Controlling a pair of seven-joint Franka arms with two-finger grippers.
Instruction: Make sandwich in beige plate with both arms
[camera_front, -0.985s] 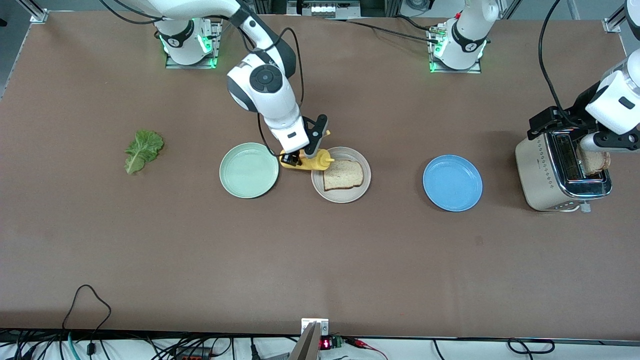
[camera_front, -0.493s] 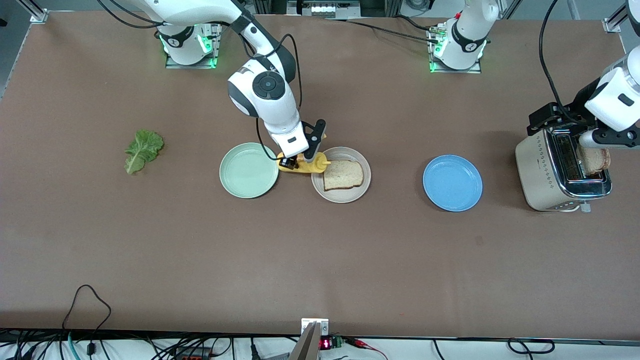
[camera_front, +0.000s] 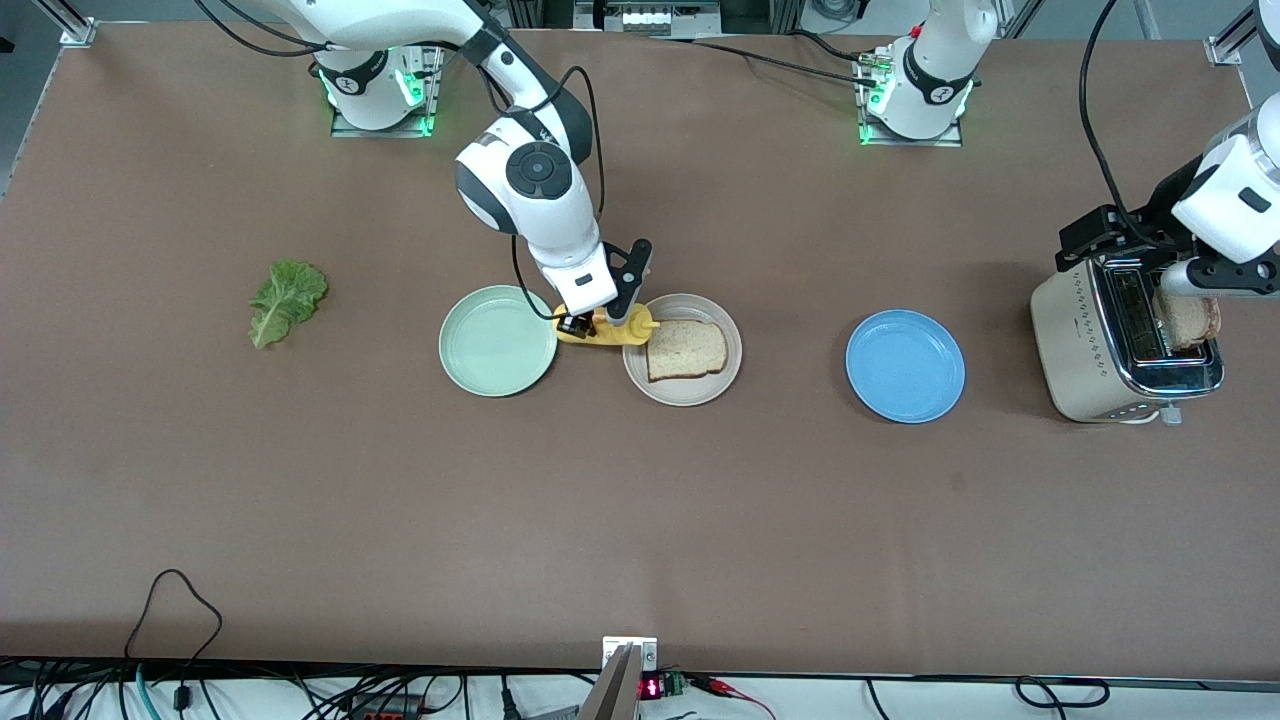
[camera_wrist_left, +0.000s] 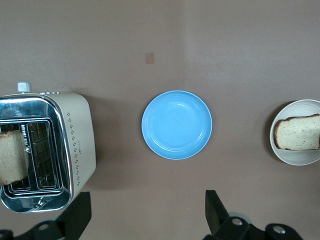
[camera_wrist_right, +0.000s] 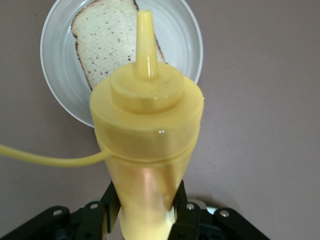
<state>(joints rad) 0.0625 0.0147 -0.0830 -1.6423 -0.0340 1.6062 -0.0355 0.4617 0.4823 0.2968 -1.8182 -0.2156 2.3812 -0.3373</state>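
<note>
Clock hours here take twelve as pointing toward the arm bases.

Nearest the front camera stands a row of three plates. The blue plate (camera_front: 905, 365) is bare. At its nine o'clock sits the beige plate (camera_front: 683, 392), carrying one bread slice (camera_front: 686, 350). At that plate's nine o'clock is the green plate (camera_front: 497, 340).

The right gripper (camera_wrist_right: 145, 210) is clenched on the body of a yellow squeeze bottle (camera_front: 620, 328). It holds the bottle tilted over the beige plate's rim at about ten o'clock, nozzle aimed at the bread. The gripper's fingers (camera_wrist_right: 111, 201) are plainly visible on both sides of the bottle. A thin yellow strand curves off the bottle's collar and is cut off at the frame's edge.

At the blue plate's three o'clock stands a toaster (camera_front: 1085, 350) with a second slice (camera_front: 1192, 320) poking out of one slot, half covered by the left arm. The left gripper (camera_wrist_left: 145, 220) hangs over the toaster, released, with nothing between its fingers (camera_wrist_left: 80, 215).

A lettuce leaf (camera_front: 287, 300) lies on the bench (camera_front: 640, 520) at the green plate's ten o'clock, well apart.
</note>
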